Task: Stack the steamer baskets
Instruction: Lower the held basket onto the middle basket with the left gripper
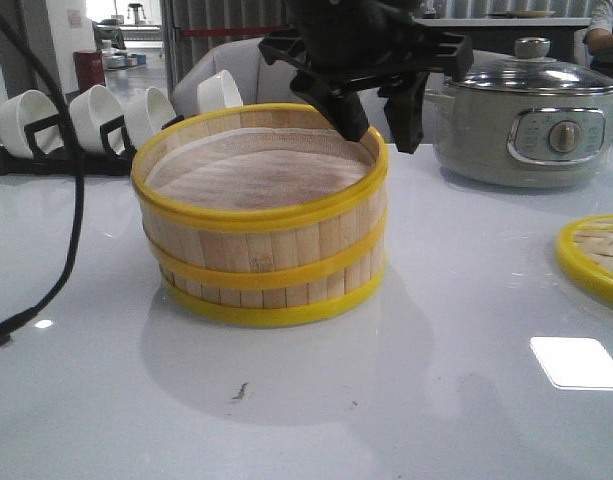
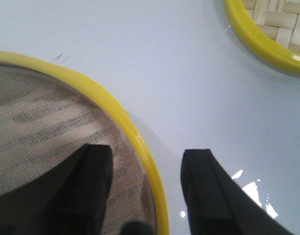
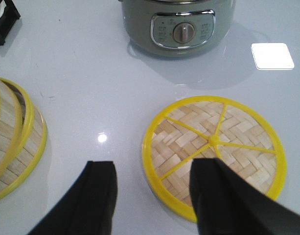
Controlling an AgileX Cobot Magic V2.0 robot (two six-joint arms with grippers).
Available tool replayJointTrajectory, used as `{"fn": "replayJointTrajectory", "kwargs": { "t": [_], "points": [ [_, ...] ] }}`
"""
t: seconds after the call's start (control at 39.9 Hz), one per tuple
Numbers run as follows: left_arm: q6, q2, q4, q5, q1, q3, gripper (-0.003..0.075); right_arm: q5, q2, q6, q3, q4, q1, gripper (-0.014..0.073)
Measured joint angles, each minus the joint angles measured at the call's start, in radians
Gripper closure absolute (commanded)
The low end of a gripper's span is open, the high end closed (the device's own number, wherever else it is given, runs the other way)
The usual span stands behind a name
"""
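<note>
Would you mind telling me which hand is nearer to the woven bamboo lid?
The right hand hovers open well above the woven bamboo lid. The left hand straddles the stacked steamer baskets' rim, farther away.

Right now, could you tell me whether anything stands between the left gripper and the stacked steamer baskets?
Nothing visible does. The left gripper is open and straddles the yellow rim of the top steamer basket, one finger inside over the lining, the other outside over the table.

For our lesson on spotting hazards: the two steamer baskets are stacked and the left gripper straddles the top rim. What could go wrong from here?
1. The left gripper is open with one finger inside and one outside the top basket's rim; lifting off-line might drag the stack askew.
2. The upper basket sits level on the lower one, but a hard nudge might unseat it.
</note>
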Motion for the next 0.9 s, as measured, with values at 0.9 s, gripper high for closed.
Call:
{"fn": "replayJointTrajectory", "kwargs": {
  "t": [0.9],
  "points": [
    [0.000,0.007,0.000,0.054,0.000,-0.002,0.0317,0.002,0.000,0.000,0.000,0.000,0.000,0.0148]
  ]
}}
